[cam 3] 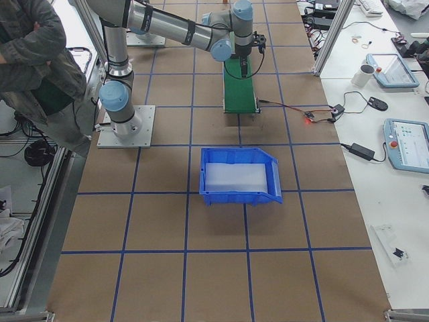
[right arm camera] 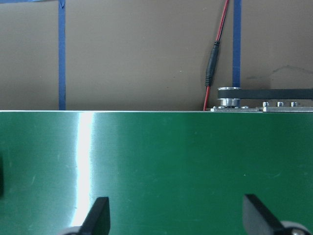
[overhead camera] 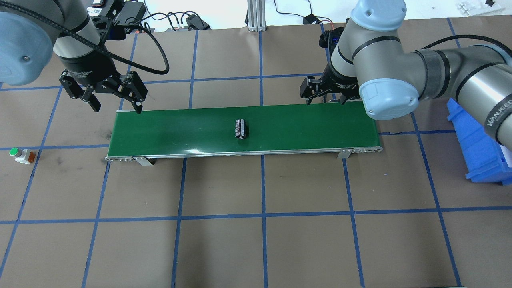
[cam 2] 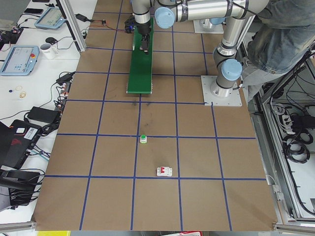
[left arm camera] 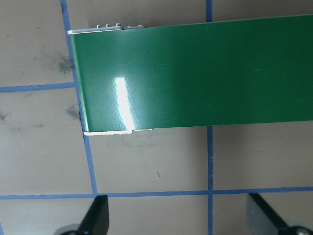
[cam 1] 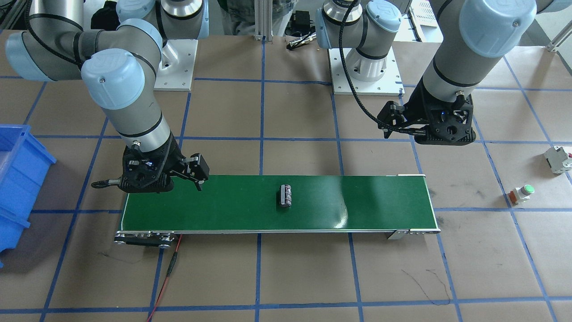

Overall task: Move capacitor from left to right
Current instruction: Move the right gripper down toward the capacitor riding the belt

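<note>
The capacitor (overhead camera: 241, 129) lies midway along the belt (overhead camera: 180, 130), at 8 o'clock from the right gripper (overhead camera: 325, 100) in the overhead view. That gripper and the left gripper (overhead camera: 117, 108) both gape empty. The right gripper should probably straddle the capacitor's curved sides squarely before closing.

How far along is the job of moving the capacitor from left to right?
Not done yet: the capacitor lies on its side midway along the green belt. In hand: nothing; left pincer and right pincer hang open and empty near the belt's two ends. Left: it has yet to reach the right end, where the right pincer would likely pick it.
</note>
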